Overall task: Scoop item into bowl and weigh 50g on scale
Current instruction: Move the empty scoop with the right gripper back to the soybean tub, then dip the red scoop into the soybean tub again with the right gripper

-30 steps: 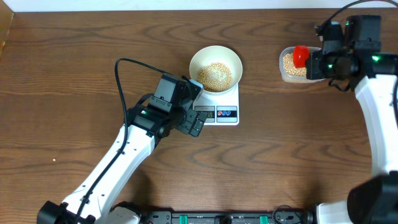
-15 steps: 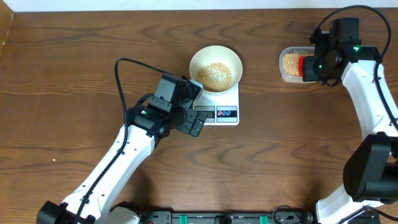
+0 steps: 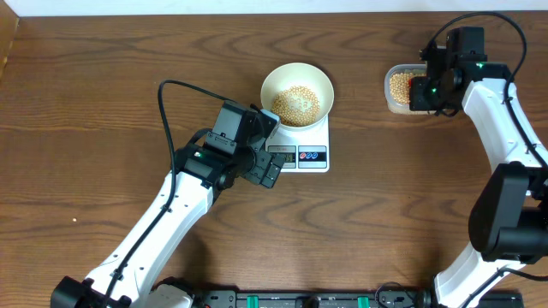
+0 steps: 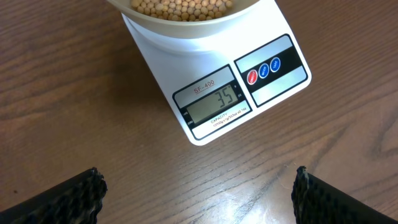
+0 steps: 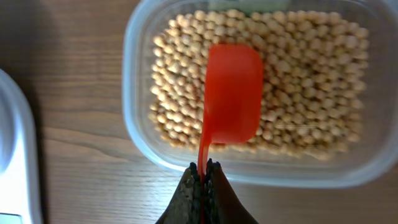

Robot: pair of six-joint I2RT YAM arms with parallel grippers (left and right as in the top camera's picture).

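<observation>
The white bowl [image 3: 296, 79] stands on the white scale [image 3: 315, 156] and holds tan beans [image 3: 295, 103]. In the left wrist view the scale [image 4: 273, 62] has a display reading 35, and the bowl [image 4: 186, 28] with beans [image 4: 180, 6] is at the top edge. My left gripper [image 3: 267, 168] [image 4: 196, 183] is open and empty over the wood just in front of the scale. My right gripper [image 3: 421, 91] [image 5: 204, 167] is shut on the handle of a red scoop [image 5: 233, 93], whose cup sits over the beans [image 5: 305, 81] in the clear container [image 5: 138, 124].
The clear plastic container [image 3: 396, 89] stands at the back right, to the right of the scale. A black cable [image 3: 163, 111] loops from the left arm over the table. The scale's edge shows at the left of the right wrist view [image 5: 12, 155].
My right gripper has swung left and down over the container, bringing the red scoop onto the beans. The left arm, bowl and scale have not moved.
</observation>
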